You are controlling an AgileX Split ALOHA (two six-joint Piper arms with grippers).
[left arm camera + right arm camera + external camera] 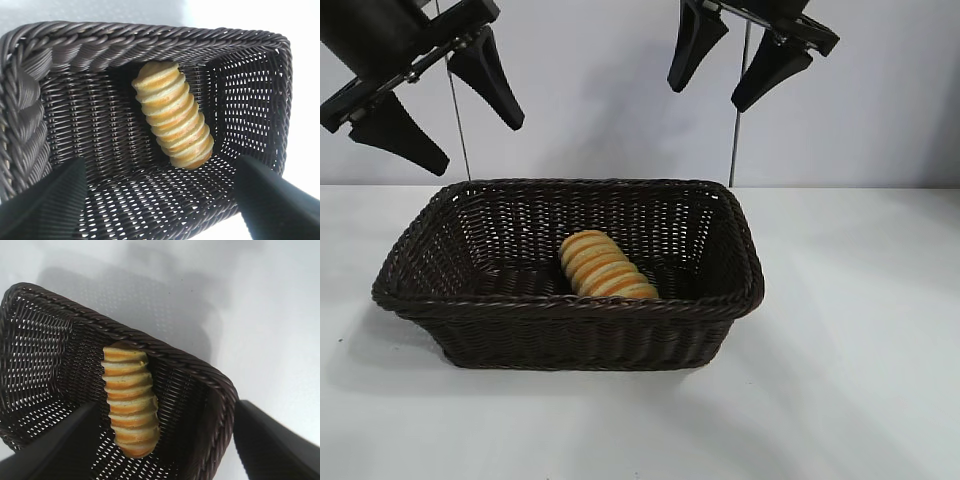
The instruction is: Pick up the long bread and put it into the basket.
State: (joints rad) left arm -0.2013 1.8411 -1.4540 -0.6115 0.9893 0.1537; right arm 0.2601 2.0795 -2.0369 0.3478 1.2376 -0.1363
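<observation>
The long bread (604, 267), golden-tan with pale and orange ridges, lies inside the dark brown wicker basket (420, 262) on the white table. It also shows in the left wrist view (173, 122) and in the right wrist view (129, 402), resting on the basket floor. The basket's rim shows in the left wrist view (30, 60) and in the right wrist view (190, 365). My left gripper (435, 105) hangs open and empty high above the basket's left end. My right gripper (738, 62) hangs open and empty high above the basket's right end.
The white table (860, 350) spreads around the basket on all sides. A pale wall stands behind, with thin cables (458, 130) hanging down behind each arm.
</observation>
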